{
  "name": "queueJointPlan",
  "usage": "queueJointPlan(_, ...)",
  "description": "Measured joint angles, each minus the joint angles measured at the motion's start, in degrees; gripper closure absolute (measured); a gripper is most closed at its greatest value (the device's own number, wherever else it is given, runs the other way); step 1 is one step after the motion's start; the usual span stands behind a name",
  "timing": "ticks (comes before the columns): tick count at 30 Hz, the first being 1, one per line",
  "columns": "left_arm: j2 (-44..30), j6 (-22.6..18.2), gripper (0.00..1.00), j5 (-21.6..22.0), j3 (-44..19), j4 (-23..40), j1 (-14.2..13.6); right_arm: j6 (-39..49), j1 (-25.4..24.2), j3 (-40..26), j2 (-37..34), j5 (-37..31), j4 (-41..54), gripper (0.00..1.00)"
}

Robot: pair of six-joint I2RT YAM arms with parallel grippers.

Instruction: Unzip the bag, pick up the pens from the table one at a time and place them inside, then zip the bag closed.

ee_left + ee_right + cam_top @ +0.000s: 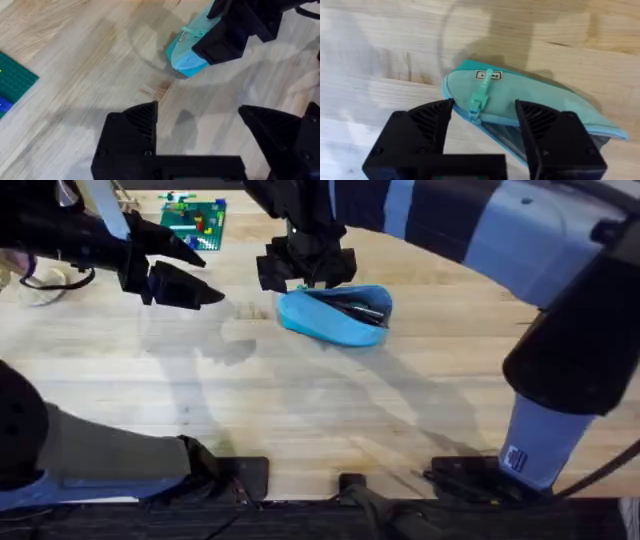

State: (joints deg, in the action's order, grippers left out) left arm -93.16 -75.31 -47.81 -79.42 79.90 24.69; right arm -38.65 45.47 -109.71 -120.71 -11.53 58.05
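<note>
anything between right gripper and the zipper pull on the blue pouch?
Nothing visible. The right gripper hangs open directly over the small teal zipper pull tab at the end of the light blue fabric pouch, one finger on either side. Bare light wooden table around.

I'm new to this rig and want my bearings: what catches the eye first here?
The light blue bag lies mid-table, unzipped, with dark pens inside. The right gripper hovers open over its teal zipper pull. The left gripper hangs open to the bag's left, near a green brick plate.
</note>
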Motion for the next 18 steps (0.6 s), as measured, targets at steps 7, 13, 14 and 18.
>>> queueJointPlan(7,0.00,0.00,0.006,0.00,0.00,0.00,0.00,-0.17,0.00,-0.07,-0.18,1.08,-0.57,0.399)
queueJointPlan(13,0.02,0.00,0.006,0.00,0.00,0.00,0.00,-0.25,0.02,-0.07,-0.19,1.41,-0.73,0.515)
queueJointPlan(14,0.01,0.00,0.006,0.00,0.00,0.02,0.00,-0.34,0.02,-0.07,-0.19,1.50,-0.77,0.528)
queueJointPlan(18,0.02,0.00,0.006,0.00,0.00,0.00,0.00,-0.37,0.00,-0.07,-0.19,1.70,-0.79,0.600)
